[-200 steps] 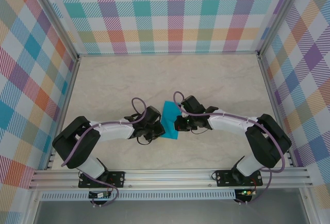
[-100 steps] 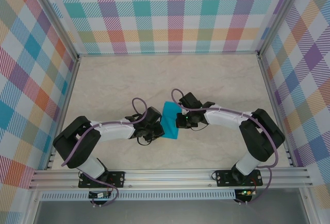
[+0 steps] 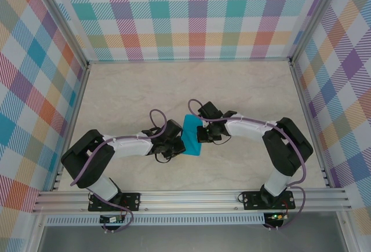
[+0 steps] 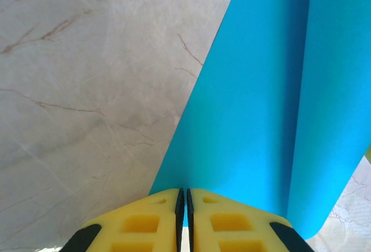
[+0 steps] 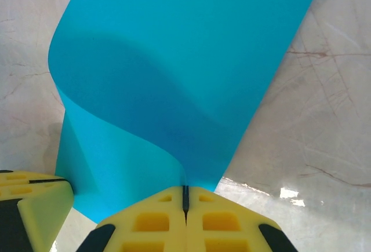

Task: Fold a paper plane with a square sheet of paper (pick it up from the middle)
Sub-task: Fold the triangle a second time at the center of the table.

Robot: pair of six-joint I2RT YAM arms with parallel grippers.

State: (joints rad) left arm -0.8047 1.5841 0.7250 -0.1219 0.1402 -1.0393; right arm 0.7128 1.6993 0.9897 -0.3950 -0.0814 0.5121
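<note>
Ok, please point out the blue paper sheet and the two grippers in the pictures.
square sheet of paper [image 3: 191, 137], top external view, middle of its blue surface.
left gripper [image 4: 181, 192], left wrist view, the seam between its yellow fingertips.
right gripper [image 5: 185, 189], right wrist view, the seam between its yellow fingertips.

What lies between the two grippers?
The square sheet of paper alone, bowed, with the left gripper and right gripper each shut on an edge, seen from the top external view.
</note>
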